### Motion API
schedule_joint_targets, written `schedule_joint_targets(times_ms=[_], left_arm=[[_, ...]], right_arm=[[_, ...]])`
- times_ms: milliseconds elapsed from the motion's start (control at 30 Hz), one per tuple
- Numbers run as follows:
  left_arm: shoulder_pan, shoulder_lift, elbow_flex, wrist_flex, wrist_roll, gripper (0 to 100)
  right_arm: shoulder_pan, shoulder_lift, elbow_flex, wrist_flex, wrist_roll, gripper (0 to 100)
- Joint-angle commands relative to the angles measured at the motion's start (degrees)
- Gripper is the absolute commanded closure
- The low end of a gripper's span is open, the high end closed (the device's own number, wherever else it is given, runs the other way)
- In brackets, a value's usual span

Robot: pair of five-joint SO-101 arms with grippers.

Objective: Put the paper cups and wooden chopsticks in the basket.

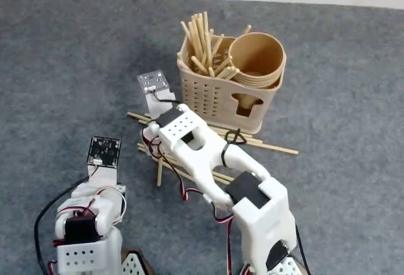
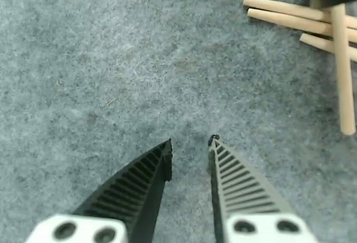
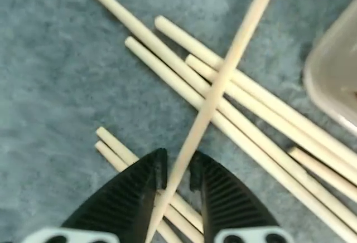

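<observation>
A beige slotted basket [image 1: 214, 98] stands at the back with stacked paper cups [image 1: 255, 57] and a bunch of wooden chopsticks [image 1: 202, 41] inside. Several loose chopsticks [image 3: 167, 59] lie on the grey carpet in front of it, some reaching past its right side [image 1: 271, 146]. My right gripper [image 3: 177, 168] is low over this pile, closing on one chopstick [image 3: 234, 53] that crosses the others at an angle. That stick's end [image 1: 159, 174] pokes out from under the right arm. My left gripper [image 2: 190, 142] hangs open over bare carpet, left of the pile, with nothing between its fingers.
The basket's corner [image 3: 334, 76] is close to the right gripper. Grey carpet [image 1: 63, 67] covers the table, with free room to the left and far right. The crossing stick [image 2: 343, 70] and the ends of other chopsticks [image 2: 279, 9] lie to the right of the left gripper.
</observation>
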Motion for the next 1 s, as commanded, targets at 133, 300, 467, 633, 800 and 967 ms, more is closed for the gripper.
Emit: schedule_joint_targets(times_ms=[133, 300, 467, 633, 800, 967], left_arm=[[-0.31, 0.04, 1.19, 0.26, 0.35, 88], [-0.31, 0.04, 1.19, 0.26, 0.35, 88], [-0.31, 0.04, 1.19, 0.26, 0.35, 88], [-0.31, 0.04, 1.19, 0.26, 0.35, 88], [-0.31, 0.04, 1.19, 0.26, 0.35, 88], [-0.31, 0.04, 1.19, 0.26, 0.35, 88]], right_arm=[[0.31, -6.02, -7.08, 8.57, 0.97, 99.3], [0.31, -13.05, -4.18, 11.47, 0.97, 99.3], [0.84, -22.81, 2.95, 11.47, 3.08, 99.3], [1.10, -35.65, 12.53, 8.48, 8.09, 99.3], [2.15, -48.31, 22.81, 2.77, 8.18, 99.3], [2.42, -61.14, 30.02, -1.63, 8.18, 99.3]])
